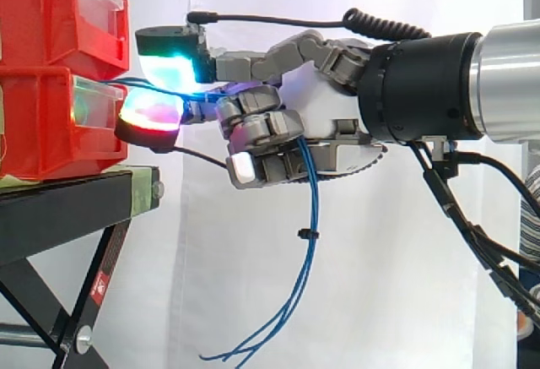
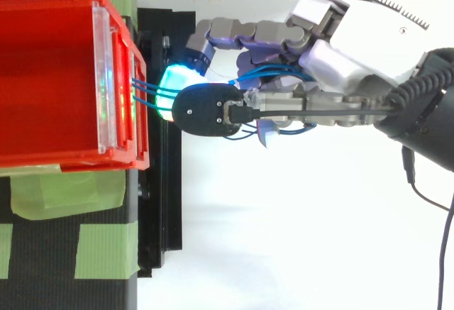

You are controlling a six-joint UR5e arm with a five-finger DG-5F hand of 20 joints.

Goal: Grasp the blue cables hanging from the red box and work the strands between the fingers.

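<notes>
**Strands in the fingers, close to the box**

From where I stood, the hand [image 1: 314, 90] reached in level from the right and sat just beside the front of the red box [image 2: 50, 155]. The blue cables [image 1: 308, 208] left the box front, ran the short way into the hand, passed through it and hung below in a loose bundle with the ends fanned out at the bottom. The middle fingers [image 1: 253, 124] were curled round the strands. Two others lay straight toward the box, one with a green pad [image 1: 173, 67] above the cables and one with a red pad [image 1: 152, 114] below them.

The grasp looked made, so the working of the strands was the step in hand. To do it well, I judged the curl should be light enough for the strands to slide and roll against each other. The hand should hold its place by the box, since drawing back would tug the short run taut. A small black tie [image 1: 305, 234] binds the bundle lower down; it is best left below the fingers, where it cannot snag.
</notes>
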